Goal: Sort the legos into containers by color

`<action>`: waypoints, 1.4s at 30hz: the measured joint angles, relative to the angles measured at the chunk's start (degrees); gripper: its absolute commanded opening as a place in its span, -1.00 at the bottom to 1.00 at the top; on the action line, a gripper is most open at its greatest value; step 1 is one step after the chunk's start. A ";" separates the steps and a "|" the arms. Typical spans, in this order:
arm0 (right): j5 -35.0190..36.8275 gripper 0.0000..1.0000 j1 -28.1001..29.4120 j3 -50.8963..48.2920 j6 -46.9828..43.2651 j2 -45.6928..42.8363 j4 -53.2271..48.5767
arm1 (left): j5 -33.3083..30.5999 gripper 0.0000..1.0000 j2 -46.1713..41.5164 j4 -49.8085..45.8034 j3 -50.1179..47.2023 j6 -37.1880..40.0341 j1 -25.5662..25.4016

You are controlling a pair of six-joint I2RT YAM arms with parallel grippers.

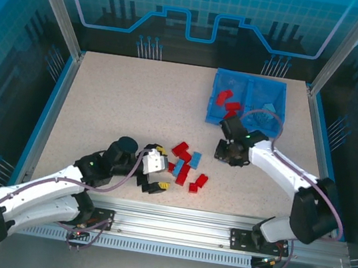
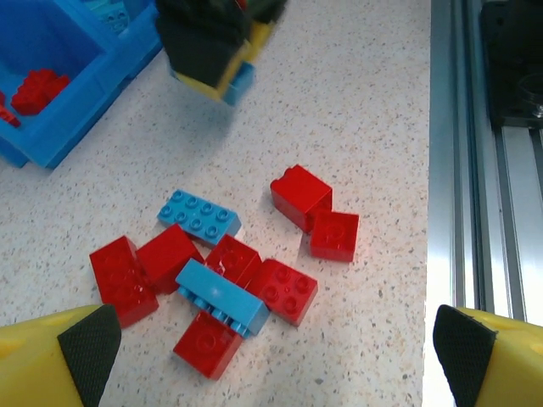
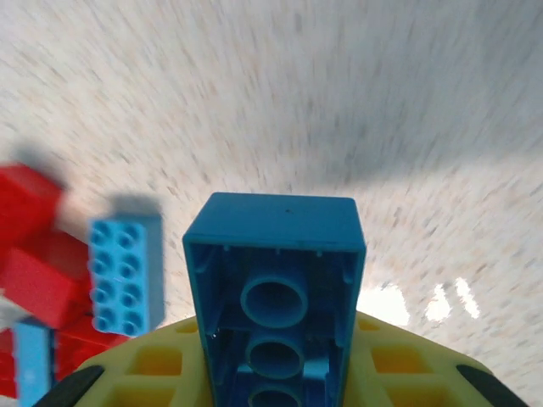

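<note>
right pincer point(image 3: 276, 377) is pinching a small light-blue plastic brick point(image 3: 273, 280) end-on, hanging above the speckled worktop point(image 1: 121, 112) between the loose pile and the shallow translucent blue plastic bin point(image 1: 212, 98). left pincer point(image 2: 273, 352) is hovering, spread wide, over that pile of red and light-blue bricks point(image 2: 229, 280). sorting is judged partly done: red bricks point(image 1: 227, 102) are lying in the bin's left compartment, pale blue ones point(image 1: 267, 110) in the right; about nine are waiting on the worktop.
</note>
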 measured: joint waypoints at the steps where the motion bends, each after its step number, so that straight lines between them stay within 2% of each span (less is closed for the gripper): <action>1: 1.05 -0.45 -1.31 1.64 -2.03 -1.22 -0.22 | -0.09 0.97 0.59 0.85 0.50 -0.44 -0.26; 4: 3.58 -0.44 -6.36 6.64 -8.11 -1.99 -0.13 | -1.62 0.97 1.73 4.28 1.79 -3.58 -0.63; 7: 5.57 -0.43 -11.85 12.83 -14.16 1.07 0.17 | -4.66 0.97 2.58 7.04 3.26 -8.35 -0.68; 11: 6.47 -0.43 -18.38 23.76 -20.68 11.58 1.75 | -8.81 0.97 4.09 7.39 6.60 -15.50 -0.68; 16: 4.63 -0.40 -24.74 37.44 -24.11 28.11 2.10 | -14.80 0.97 5.81 4.17 11.15 -27.15 -0.68; 19: 3.41 -0.30 -27.19 47.91 -24.79 38.25 0.09 | -18.29 0.98 7.61 0.17 14.25 -34.88 -0.68; 22: 2.45 -0.12 -28.46 58.16 -25.09 46.62 -2.69 | -22.36 0.97 9.81 -4.37 16.98 -41.72 -0.68; 24: 2.01 -0.01 -28.72 63.06 -25.14 49.94 -4.57 | -25.03 0.97 11.47 -7.26 18.23 -45.55 -0.66; 27: 1.53 0.02 -28.74 68.17 -25.38 52.13 -7.61 | -27.39 0.97 14.12 -11.13 19.32 -50.34 -0.63; 30: 0.79 0.02 -28.76 69.48 -25.38 51.39 -8.68 | -28.76 0.97 17.40 -14.86 21.27 -54.80 -0.63; 33: -1.03 0.02 -28.83 65.94 -25.27 48.46 -8.37 | -29.38 0.97 21.40 -17.92 24.76 -58.49 -0.63; 38: -4.13 0.04 -28.83 52.96 -24.37 39.26 -6.45 | -29.59 0.97 26.60 -19.52 28.81 -62.38 -0.63; 42: -7.50 0.11 -28.83 40.02 -22.93 27.89 -3.67 | -29.11 0.96 30.27 -20.41 30.40 -63.63 -0.63</action>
